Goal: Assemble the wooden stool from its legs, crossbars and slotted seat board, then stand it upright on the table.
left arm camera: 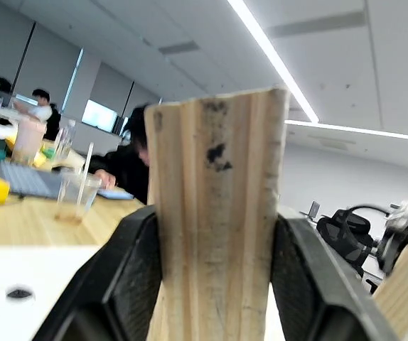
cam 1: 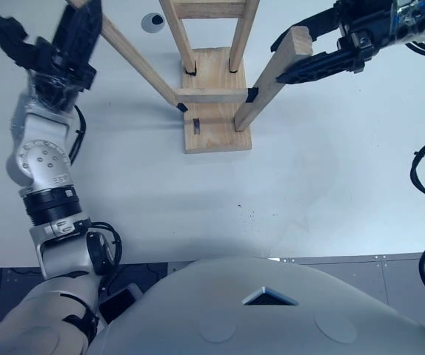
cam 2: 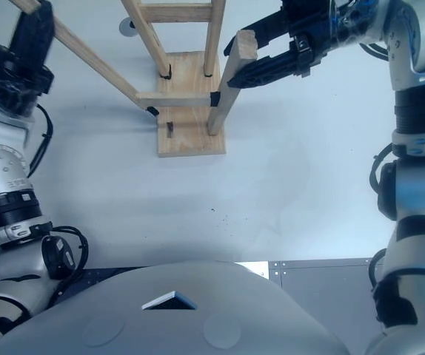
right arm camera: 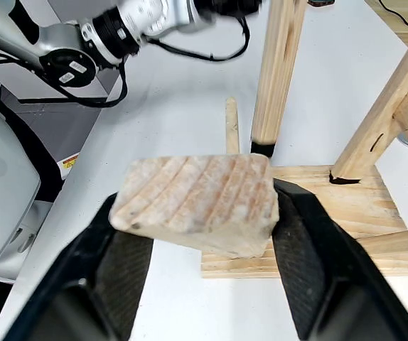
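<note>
The slotted seat board (cam 1: 216, 137) lies flat on the white table. Two far legs (cam 1: 179, 37) stand in it, joined by a crossbar (cam 1: 209, 9). Two near legs lean apart, a second crossbar (cam 1: 211, 95) fixed only to the right one, the left one's black-tipped foot above the board. My left gripper (cam 1: 85, 26) is shut on the upper part of the left leg (cam 1: 135, 55), whose end grain (left arm camera: 218, 213) sits between black fingers (left arm camera: 129, 277). My right gripper (cam 1: 300, 52) is shut on the top of the right leg (cam 1: 272, 78), seen end-on as a wooden block (right arm camera: 197, 202). One slot (cam 1: 196, 127) in the board is open.
A small round grey disc (cam 1: 152, 21) lies on the table beyond the board's left side. Bare white table (cam 1: 331, 185) stretches in front of the board to the near edge (cam 1: 331, 259). Tiny dark specks (cam 1: 241, 207) dot the middle.
</note>
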Available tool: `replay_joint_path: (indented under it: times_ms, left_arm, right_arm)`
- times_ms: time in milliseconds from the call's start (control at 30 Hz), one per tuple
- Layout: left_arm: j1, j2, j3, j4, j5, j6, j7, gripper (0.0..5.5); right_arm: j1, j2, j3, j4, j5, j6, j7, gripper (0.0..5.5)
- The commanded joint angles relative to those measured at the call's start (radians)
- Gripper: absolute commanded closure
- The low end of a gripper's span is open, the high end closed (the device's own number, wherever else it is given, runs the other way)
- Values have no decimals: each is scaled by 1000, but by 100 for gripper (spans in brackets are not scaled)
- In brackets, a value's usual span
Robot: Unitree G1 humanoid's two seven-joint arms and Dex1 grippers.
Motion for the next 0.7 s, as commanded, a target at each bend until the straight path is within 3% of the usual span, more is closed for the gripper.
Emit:
replay_joint_path:
  times_ms: [33, 200, 400, 700]
  left_arm:
    - [13, -29, -6, 11, -11, 14, -50, 349]
    - [33, -21, 44, -72, -130, 116, -73, 349]
    - [90, 13, -51, -53, 6, 131, -92, 349]
    - [10, 320, -136, 16, 139, 185, -259, 349]
  right_arm:
    - [4, -3, 19, -16, -5, 22, 26, 322]
    - [30, -10, 24, -30, -18, 31, 28, 324]
    - [54, -11, 21, -46, -23, 39, 20, 324]
    - [135, -17, 8, -144, 3, 79, -8, 324]
